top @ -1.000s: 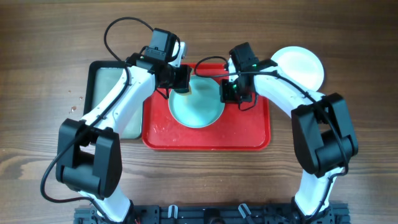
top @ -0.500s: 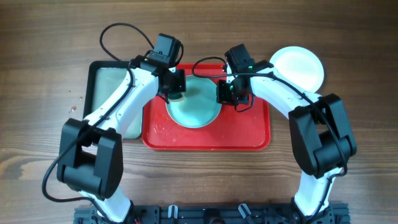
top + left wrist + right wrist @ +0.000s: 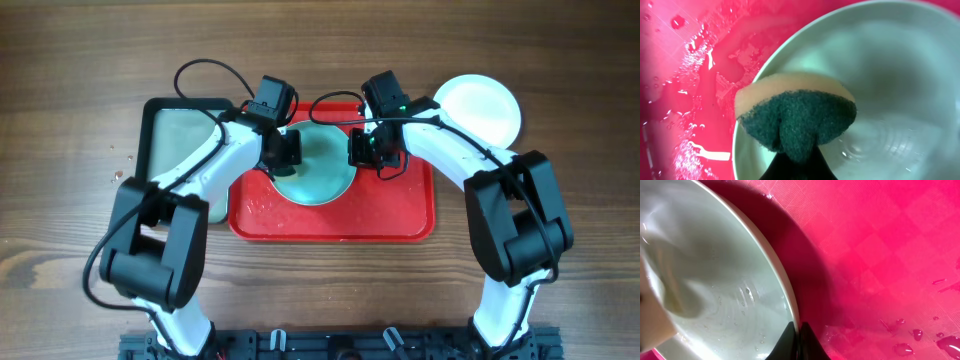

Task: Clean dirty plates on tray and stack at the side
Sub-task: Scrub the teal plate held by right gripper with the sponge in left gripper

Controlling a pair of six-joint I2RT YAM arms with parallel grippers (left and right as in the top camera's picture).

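Pale aqua plate: lies at the centre of the red tray, wet, with no specks discernible on the surface shown. Pinched at its right rim by the closed right gripper; met at its left rim by a yellow-and-green sponge clamped in the closed left gripper. White plate: rests on the table beyond the tray's far right corner, apparently washed and set aside. Third plate: not in view. Judged stage: about midway, scrubbing under way; remaining, stacking this plate on the white one. Black-rimmed tray: just left of the red one.
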